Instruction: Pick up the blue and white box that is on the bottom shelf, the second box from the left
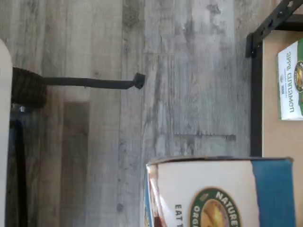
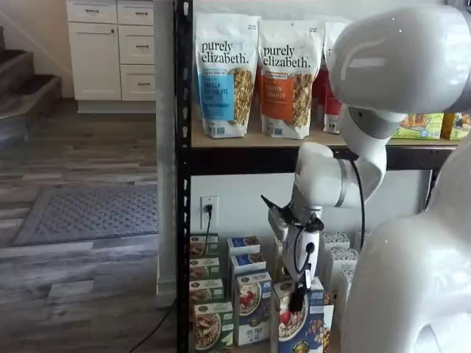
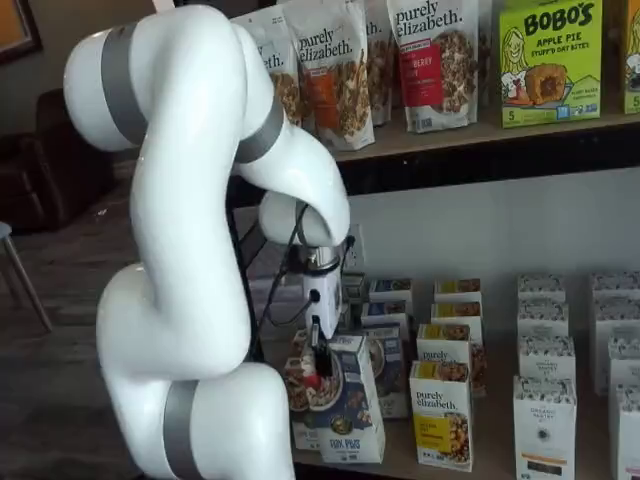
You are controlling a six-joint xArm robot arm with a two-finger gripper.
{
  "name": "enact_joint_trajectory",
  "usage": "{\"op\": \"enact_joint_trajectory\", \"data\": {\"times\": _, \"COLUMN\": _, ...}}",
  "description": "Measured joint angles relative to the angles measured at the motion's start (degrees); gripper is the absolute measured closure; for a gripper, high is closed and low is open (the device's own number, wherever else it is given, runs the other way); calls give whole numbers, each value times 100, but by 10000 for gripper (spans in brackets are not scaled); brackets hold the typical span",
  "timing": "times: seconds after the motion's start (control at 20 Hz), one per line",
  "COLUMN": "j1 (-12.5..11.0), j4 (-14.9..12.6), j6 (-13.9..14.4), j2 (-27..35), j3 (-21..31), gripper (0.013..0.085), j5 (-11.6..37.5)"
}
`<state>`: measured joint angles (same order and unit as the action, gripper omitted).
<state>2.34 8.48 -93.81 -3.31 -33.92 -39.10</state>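
Note:
The blue and white box (image 3: 345,405) leans at the front left of the bottom shelf (image 3: 494,425), its cereal bowl with red berries facing out. My gripper (image 3: 320,362) comes down on its top edge, black fingers shut on the carton. In a shelf view the same box (image 2: 303,323) stands in front of its row with the gripper (image 2: 298,298) at its top. The wrist view shows the box (image 1: 222,194) close up, white and blue with a round gold-green logo, above the grey plank floor.
A green carton (image 2: 207,327) and another blue carton (image 2: 252,307) stand left of the held box. Yellow "purely elizabeth" cartons (image 3: 442,412) and white cartons (image 3: 545,425) fill the shelf to the right. Granola bags (image 2: 224,73) sit on the board above. A black rack post (image 2: 182,220) rises at the left.

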Motion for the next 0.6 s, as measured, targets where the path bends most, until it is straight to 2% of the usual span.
{"op": "enact_joint_trajectory", "data": {"times": 0.6, "j1": 185, "j4": -129, "j6": 334, "j2": -590, "j3": 44, "gripper": 490, "j5": -593}}
